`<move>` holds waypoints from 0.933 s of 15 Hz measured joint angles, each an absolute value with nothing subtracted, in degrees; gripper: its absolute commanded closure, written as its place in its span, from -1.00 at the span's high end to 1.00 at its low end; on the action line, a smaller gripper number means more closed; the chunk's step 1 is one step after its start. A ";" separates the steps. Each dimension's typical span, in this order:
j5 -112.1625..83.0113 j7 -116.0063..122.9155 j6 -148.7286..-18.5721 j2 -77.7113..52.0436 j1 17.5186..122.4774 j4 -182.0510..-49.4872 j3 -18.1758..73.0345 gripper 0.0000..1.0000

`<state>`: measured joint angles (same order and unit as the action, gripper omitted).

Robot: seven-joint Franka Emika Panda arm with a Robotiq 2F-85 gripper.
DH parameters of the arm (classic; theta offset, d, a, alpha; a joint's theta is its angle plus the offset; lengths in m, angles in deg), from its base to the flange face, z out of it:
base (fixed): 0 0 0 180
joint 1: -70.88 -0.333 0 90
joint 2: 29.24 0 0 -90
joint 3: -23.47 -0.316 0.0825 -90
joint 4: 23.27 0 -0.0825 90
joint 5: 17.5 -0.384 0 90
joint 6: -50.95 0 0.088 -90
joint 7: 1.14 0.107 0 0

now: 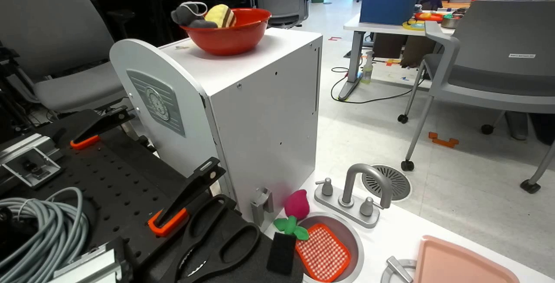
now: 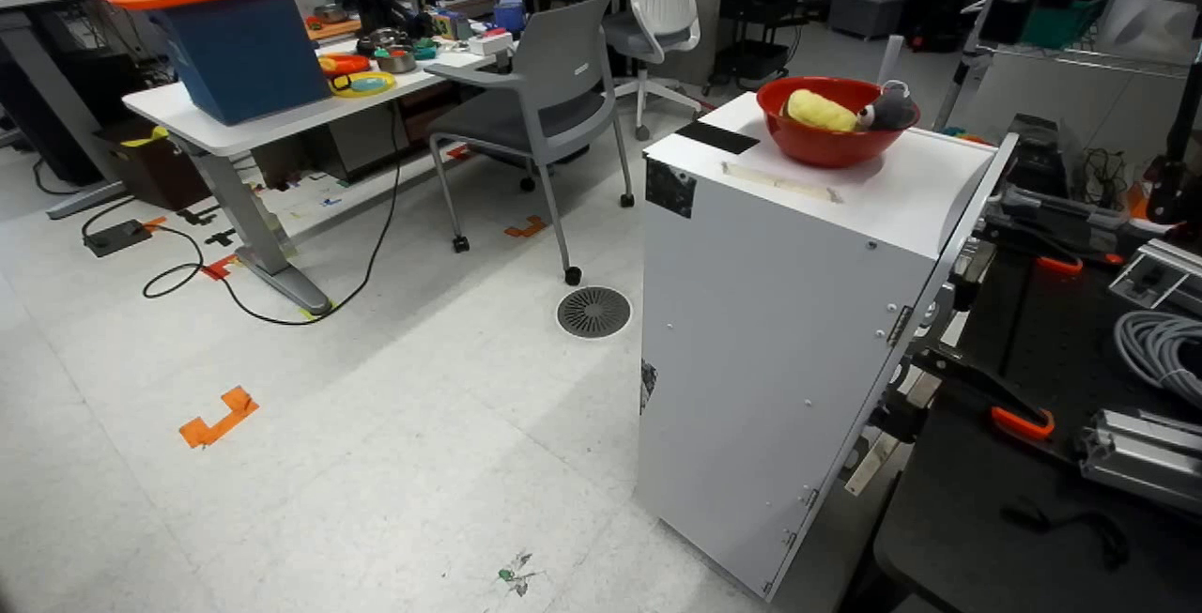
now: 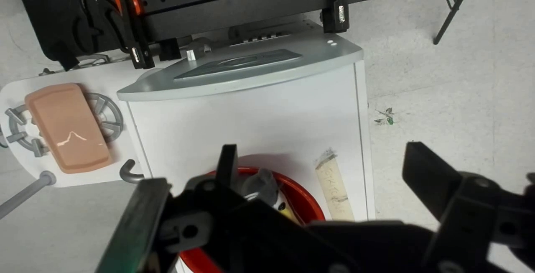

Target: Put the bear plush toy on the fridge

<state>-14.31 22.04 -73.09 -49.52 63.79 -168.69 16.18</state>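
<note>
The bear plush toy is a small grey soft lump with a white strap. It lies at the rim of the red bowl in both exterior views (image 1: 189, 14) (image 2: 889, 111) and partly shows in the wrist view (image 3: 262, 185). The red bowl (image 1: 236, 36) stands on the flat top of the white fridge (image 1: 269, 114), also in an exterior view (image 2: 836, 145). A yellow piece (image 1: 220, 16) lies beside the toy. My gripper (image 3: 321, 154) is open with nothing between its fingers, above the fridge top. Its left finger covers part of the bowl and toy. The exterior views do not show it.
A black perforated table (image 1: 112, 166) with orange clamps (image 1: 169, 222) stands against the fridge door. A toy sink with a grey faucet (image 1: 368, 179) and a pink tray (image 3: 69, 126) are beside the fridge. A grey chair (image 1: 498, 53) stands farther off.
</note>
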 measured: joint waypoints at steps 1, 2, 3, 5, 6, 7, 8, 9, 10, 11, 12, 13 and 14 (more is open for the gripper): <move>-14.31 22.04 -73.09 -49.54 63.90 -168.72 16.18 1.00; -14.31 22.06 -73.09 -49.62 64.13 -168.77 16.18 1.00; -14.32 22.10 -73.09 -49.83 64.51 -168.92 16.18 1.00; -14.41 22.28 -73.09 -50.87 65.62 -169.58 16.20 1.00; -14.48 22.32 -73.09 -51.71 66.30 -170.08 16.21 1.00; -14.52 22.33 -73.09 -52.74 67.01 -170.68 16.29 1.00; -14.52 22.33 -73.09 -53.84 67.73 -171.30 16.35 1.00; -14.52 22.33 -73.09 -54.98 68.42 -171.91 16.45 1.00; -14.53 22.33 -73.07 -56.05 69.07 -172.49 16.56 1.00; -14.53 22.33 -73.06 -57.04 69.66 -173.00 16.73 1.00; -14.53 22.33 -73.05 -57.89 70.15 -173.47 16.89 1.00; -14.53 22.31 -73.05 -58.62 70.60 -173.86 16.95 1.00; -14.53 22.29 -73.00 -59.11 70.90 -174.09 16.95 1.00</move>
